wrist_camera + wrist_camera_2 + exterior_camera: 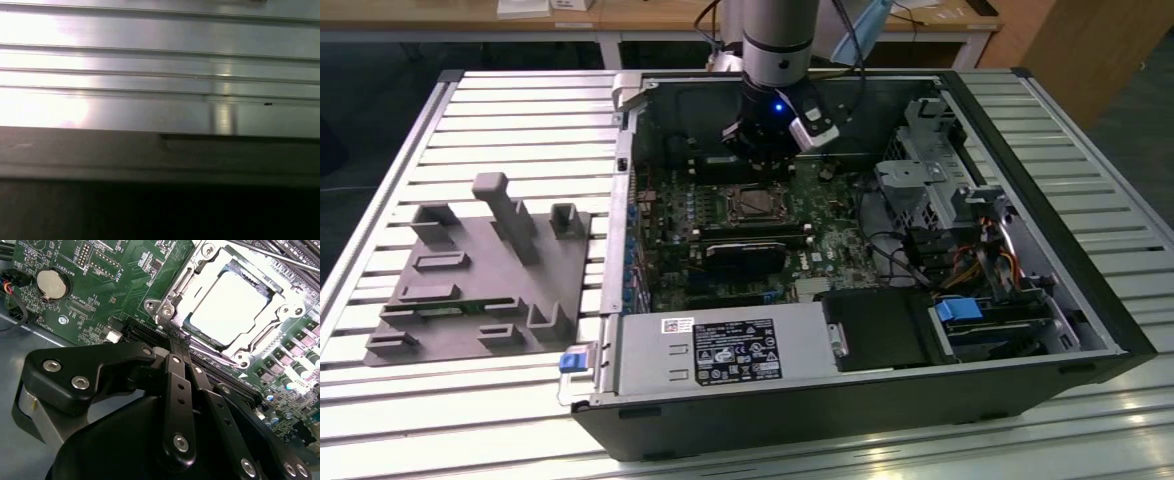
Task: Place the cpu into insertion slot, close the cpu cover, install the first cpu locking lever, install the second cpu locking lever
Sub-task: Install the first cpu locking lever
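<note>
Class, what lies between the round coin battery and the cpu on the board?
In the second wrist view, green circuit board lies between the coin battery and the cpu.

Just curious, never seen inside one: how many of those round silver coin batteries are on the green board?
1. The coin battery sits on the green board, off to one side of the cpu; others may be hidden.
</note>
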`<state>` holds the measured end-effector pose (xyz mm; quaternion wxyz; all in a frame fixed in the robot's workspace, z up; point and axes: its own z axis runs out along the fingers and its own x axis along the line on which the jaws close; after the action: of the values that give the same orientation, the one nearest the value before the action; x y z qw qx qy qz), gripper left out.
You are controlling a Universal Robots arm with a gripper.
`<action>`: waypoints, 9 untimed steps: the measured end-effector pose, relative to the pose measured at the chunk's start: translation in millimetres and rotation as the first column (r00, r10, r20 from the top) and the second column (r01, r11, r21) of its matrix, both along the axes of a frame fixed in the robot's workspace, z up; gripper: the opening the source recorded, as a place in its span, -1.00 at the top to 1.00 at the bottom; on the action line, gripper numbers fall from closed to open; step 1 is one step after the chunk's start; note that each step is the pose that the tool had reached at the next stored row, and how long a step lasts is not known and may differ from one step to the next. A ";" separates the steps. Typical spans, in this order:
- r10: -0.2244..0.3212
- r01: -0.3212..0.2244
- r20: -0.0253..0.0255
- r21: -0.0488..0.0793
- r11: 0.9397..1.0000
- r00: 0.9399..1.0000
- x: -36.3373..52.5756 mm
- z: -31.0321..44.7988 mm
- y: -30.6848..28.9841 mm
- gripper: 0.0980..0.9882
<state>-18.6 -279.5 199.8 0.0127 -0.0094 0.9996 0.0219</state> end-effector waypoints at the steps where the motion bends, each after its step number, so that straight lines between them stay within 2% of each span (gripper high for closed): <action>1: 0.000 0.000 0.000 0.000 1.000 1.000 0.0 0.0 0.0 0.98; 9: 0.000 0.000 0.000 -0.001 1.000 1.000 0.1 1.4 0.1 0.98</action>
<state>-18.5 -279.5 201.1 0.0128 -0.0094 0.9996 0.0216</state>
